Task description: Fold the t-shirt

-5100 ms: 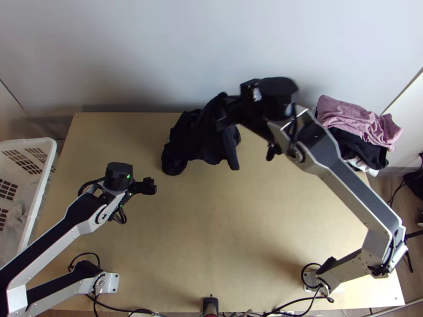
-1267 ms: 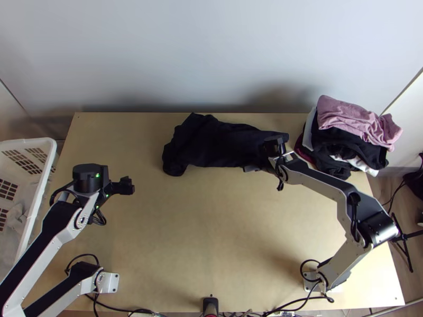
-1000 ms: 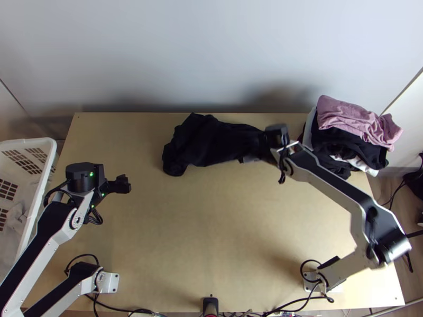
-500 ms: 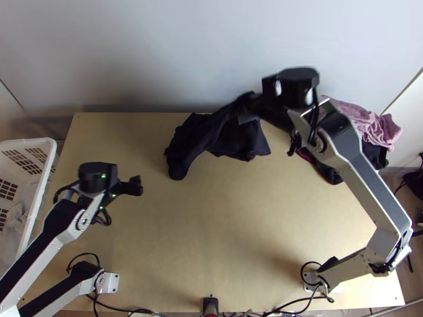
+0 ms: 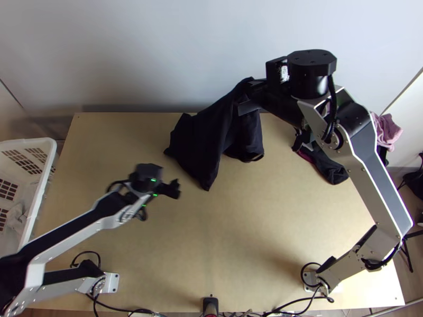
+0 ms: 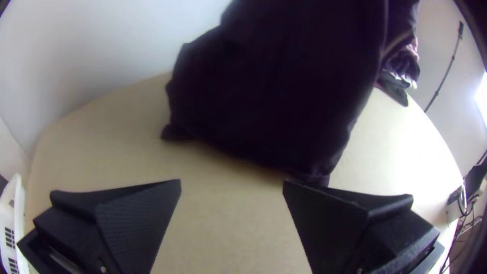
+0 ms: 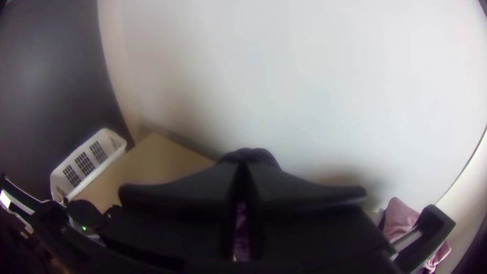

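A plain pale grey wall (image 5: 158, 47) is rising behind the far edge of the light wooden tabletop (image 5: 227, 248), whose near and middle stretches are lying bare between the arms.

The silver-grey and black right arm (image 5: 375, 164) is starting from its base at the near right, bending at an elbow out by the right edge, then stretching toward the far middle, its wrist raised over the tabletop. The silver-grey and black left arm (image 5: 79, 229) is bending beyond the left edge and coming back in low, aiming right.

Past the left edge, a white plastic basket with slotted sides (image 5: 39, 190) is standing. The dark navy or black cloth t-shirt (image 5: 203, 134) is draping in loose folds left of the far middle, its lower part resting on the tabletop and one corner pointing near. A pile of pink and dark clothes (image 5: 387, 129) is sitting at the far right, partly hidden by the right arm.

The right gripper (image 5: 243, 96) is holding the shirt's raised top, its jaws nearly together with cloth pinched between. The left gripper (image 5: 175, 189) is hovering near that corner, apart from it, its jaws spreading wide around nothing.
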Tool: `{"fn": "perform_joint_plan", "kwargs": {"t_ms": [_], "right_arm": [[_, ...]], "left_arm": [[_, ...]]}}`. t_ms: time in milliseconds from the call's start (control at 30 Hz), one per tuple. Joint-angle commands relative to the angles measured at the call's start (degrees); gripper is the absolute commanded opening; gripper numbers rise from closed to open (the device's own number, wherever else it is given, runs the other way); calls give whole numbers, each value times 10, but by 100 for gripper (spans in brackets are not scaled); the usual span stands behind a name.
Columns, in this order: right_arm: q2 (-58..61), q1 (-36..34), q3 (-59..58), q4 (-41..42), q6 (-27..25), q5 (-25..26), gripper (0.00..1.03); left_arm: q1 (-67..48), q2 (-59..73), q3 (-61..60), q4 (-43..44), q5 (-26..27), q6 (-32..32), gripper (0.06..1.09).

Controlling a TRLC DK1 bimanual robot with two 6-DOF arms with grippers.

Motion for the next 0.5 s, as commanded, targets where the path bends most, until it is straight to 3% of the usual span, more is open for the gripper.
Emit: {"fn": "perform_joint_plan", "kwargs": {"t_ms": [0,200,467], "right_arm": [[3,4,16,-7,2,7,3],[3,13,19,-14,2,14,3],[-4,21,21,-31,15,15,3]], "left_arm": [[-119,105,29,84,-37,0,103],[-183,201,50,173,-110,9,104],[-207,275,106,195,-183,10,103]]}}
